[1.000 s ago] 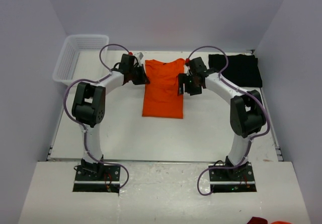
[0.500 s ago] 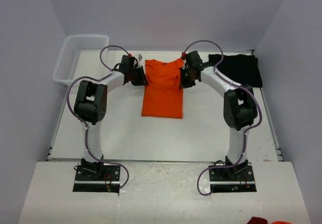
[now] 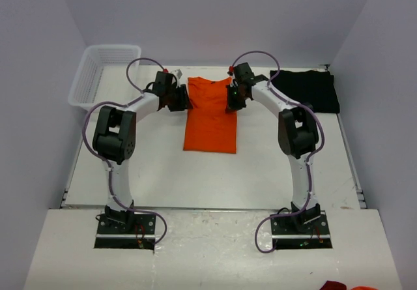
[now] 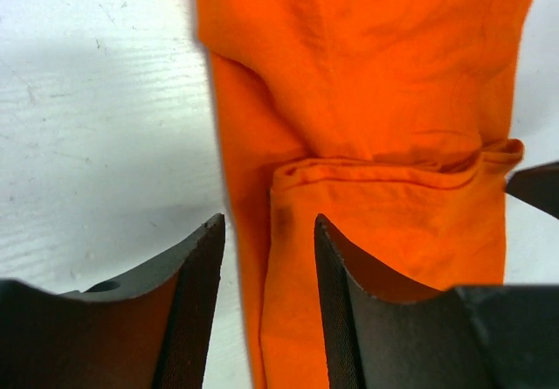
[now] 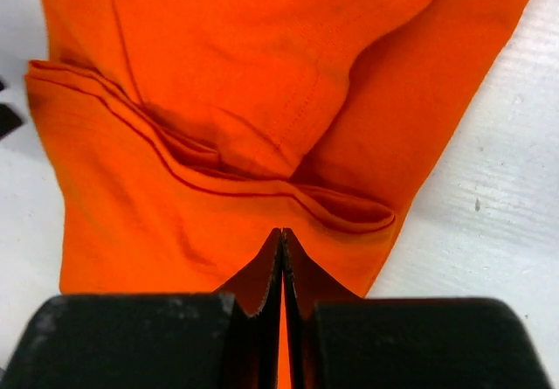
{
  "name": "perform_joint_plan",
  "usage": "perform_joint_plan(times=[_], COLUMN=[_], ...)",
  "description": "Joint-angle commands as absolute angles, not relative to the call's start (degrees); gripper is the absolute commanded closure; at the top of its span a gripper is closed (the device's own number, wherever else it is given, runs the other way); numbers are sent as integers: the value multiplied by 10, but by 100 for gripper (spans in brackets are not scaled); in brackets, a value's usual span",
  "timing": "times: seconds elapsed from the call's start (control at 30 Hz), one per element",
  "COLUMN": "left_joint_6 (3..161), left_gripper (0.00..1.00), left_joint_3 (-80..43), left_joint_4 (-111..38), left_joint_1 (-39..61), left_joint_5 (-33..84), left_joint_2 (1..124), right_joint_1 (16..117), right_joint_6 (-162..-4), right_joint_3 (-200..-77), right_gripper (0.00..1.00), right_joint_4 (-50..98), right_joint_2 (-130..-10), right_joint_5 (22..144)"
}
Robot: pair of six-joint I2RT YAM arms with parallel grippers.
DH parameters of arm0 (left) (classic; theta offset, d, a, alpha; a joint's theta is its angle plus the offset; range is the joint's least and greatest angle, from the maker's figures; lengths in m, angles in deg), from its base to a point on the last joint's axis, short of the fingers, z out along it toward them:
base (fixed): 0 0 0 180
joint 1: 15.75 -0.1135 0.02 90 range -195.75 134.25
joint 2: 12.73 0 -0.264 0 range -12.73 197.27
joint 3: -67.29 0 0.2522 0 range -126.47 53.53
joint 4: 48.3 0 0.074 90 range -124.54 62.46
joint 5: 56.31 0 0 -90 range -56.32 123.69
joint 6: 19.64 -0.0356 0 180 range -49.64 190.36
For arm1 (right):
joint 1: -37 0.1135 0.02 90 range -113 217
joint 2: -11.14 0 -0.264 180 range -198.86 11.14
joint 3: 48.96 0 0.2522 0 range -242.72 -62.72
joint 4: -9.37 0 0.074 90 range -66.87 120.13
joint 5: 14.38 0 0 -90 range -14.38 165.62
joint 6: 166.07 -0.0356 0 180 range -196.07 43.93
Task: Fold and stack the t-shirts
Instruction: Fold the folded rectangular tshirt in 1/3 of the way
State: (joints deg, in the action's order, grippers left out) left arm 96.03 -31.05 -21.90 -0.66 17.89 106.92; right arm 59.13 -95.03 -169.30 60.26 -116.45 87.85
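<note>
there are two t-shirts, one orange t-shirt (image 3: 210, 117) and one black t-shirt (image 3: 306, 89), on one table (image 3: 143, 166), along with one white basket (image 3: 98, 75). there are two arms, the left arm (image 3: 116, 137) and the right arm (image 3: 298, 133), each with one purple cable (image 3: 144, 59) and one base plate (image 3: 125, 228), making two cables and two plates. there are two grippers, the left gripper (image 4: 266, 232) and the right gripper (image 5: 281, 236), with two fingers (image 4: 188, 302) each, four in all.
</note>
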Motion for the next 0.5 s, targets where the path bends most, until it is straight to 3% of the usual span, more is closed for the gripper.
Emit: perform_joint_plan(times=[0.0,0.27,0.47], left_joint_6=[951,961,967], left_gripper=[53,53,53], left_joint_3=[-296,-257,-268], left_joint_4=[-227,-244,-256], left_joint_1=[4,18,24], left_joint_5=[176,160,139], left_joint_2=[1002,966,1027], right_joint_1=[594,594,592], right_joint_6=[-966,-993,-1012], right_joint_3=[-1713,-1726,-1785], right_gripper=[100,100,100], right_joint_4=[635,675,726], right_joint_2=[-1179,-1203,-1243], right_joint_5=[887,839,818])
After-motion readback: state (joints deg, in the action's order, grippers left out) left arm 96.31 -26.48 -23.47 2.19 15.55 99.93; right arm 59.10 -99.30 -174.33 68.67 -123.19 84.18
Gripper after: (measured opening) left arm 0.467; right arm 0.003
